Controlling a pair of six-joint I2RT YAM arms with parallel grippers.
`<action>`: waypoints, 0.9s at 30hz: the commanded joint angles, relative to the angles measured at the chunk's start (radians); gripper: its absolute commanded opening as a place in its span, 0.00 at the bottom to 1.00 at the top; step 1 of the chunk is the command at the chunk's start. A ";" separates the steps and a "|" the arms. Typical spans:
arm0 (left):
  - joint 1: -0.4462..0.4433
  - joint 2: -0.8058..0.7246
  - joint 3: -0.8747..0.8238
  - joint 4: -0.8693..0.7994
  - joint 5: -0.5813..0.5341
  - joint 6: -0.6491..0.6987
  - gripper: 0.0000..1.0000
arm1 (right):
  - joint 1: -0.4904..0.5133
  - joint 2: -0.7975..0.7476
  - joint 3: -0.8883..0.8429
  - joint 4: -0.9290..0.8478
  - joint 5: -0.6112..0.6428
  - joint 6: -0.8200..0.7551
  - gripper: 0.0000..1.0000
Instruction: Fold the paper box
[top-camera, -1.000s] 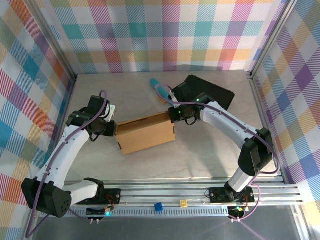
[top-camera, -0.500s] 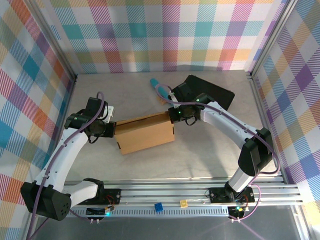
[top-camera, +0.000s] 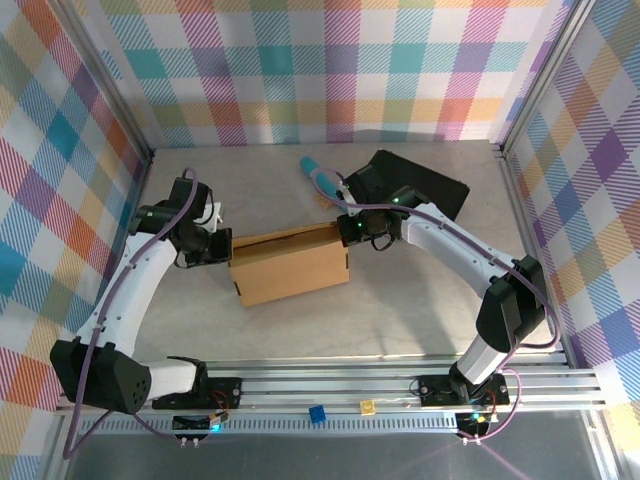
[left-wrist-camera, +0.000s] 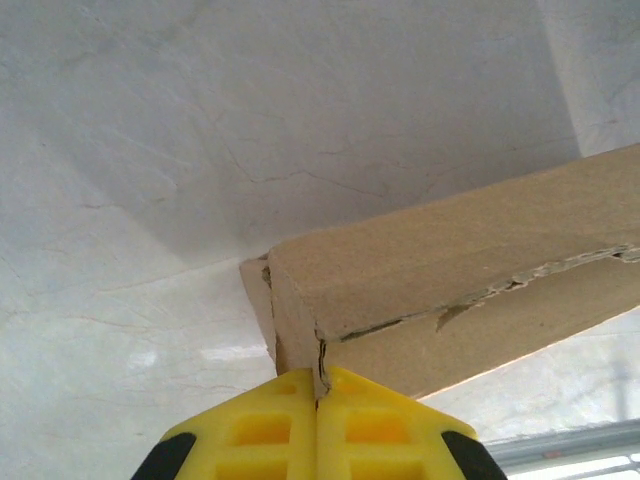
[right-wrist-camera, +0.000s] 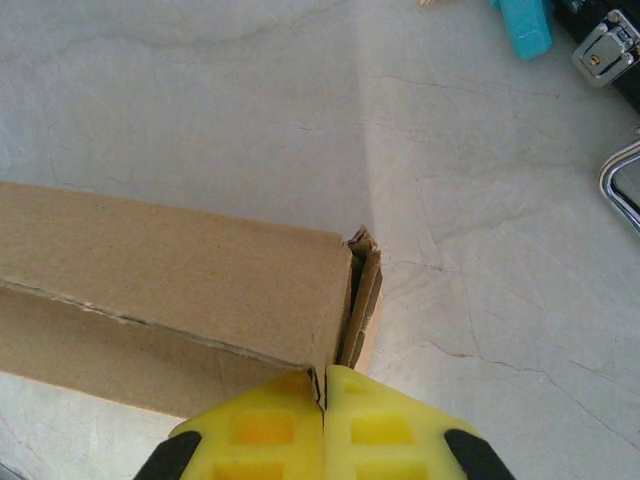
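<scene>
The paper box (top-camera: 290, 265) is a brown cardboard mailer folded into a long box with an open top, lying mid-table. My left gripper (top-camera: 222, 250) is shut, its yellow fingertips pressed against the box's left end corner (left-wrist-camera: 300, 320), where the cardboard seam meets the line between the fingers (left-wrist-camera: 270, 410). My right gripper (top-camera: 345, 232) is also shut, its tips against the box's far right corner (right-wrist-camera: 335, 300), beside the layered flap edges (right-wrist-camera: 362, 290). A thin cardboard edge is pinched between each pair of fingers.
A black rectangular case (top-camera: 420, 185) lies behind the right arm, its metal latch (right-wrist-camera: 605, 45) near a teal object (top-camera: 312, 165). Checked walls close three sides. The aluminium rail (top-camera: 400, 385) runs along the near edge.
My left wrist has turned, and its gripper has barely moved from the box's left end. The box and the right arm have hardly moved.
</scene>
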 joint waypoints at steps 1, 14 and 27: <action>0.011 0.017 0.046 -0.043 0.093 -0.058 0.00 | 0.007 0.031 -0.015 -0.102 -0.030 -0.024 0.00; 0.014 0.048 0.071 -0.062 0.129 -0.077 0.00 | 0.007 0.038 -0.012 -0.103 -0.030 -0.023 0.00; 0.022 0.026 0.077 -0.142 -0.012 0.049 0.00 | 0.007 0.054 0.004 -0.119 -0.012 -0.019 0.00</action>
